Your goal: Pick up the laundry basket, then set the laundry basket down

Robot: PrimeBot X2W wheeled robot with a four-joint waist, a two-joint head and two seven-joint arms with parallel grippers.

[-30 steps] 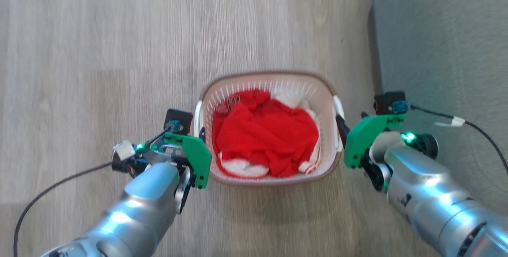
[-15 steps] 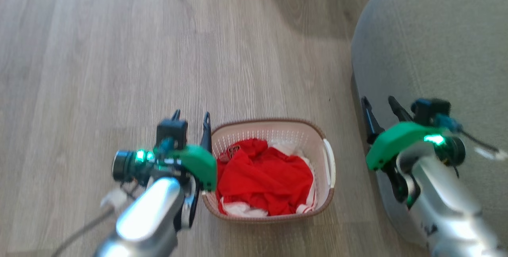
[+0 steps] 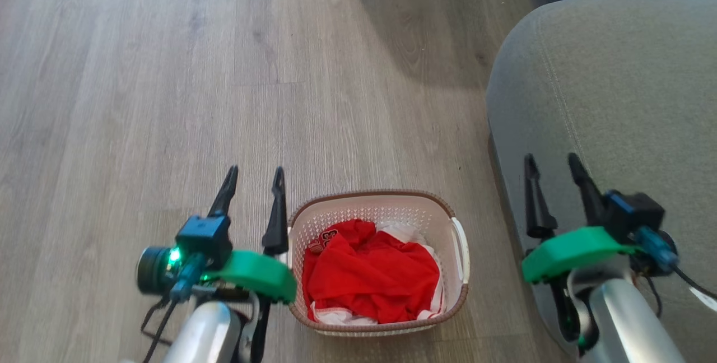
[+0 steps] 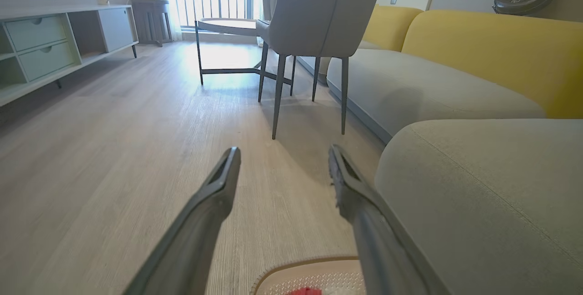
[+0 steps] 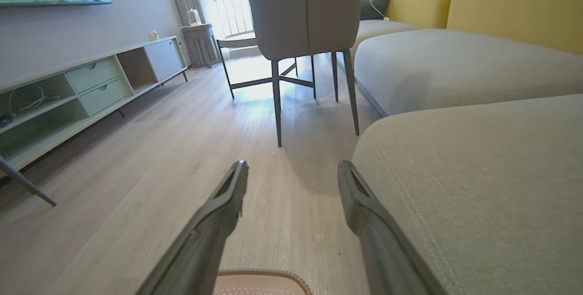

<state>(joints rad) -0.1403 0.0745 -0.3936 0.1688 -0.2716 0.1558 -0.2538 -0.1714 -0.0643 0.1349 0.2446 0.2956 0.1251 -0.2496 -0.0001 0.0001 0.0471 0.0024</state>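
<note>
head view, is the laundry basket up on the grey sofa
No, the laundry basket stands on the wood floor beside the grey sofa.

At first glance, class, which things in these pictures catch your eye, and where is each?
The red clothes jump out first, heaped in the pinkish-beige basket on the wood floor, low in the head view. The left fingers, spread, stand beside its left rim; the right fingers, also spread, show against the grey sofa. In the wrist views, a grey chair stands farther off.
</note>
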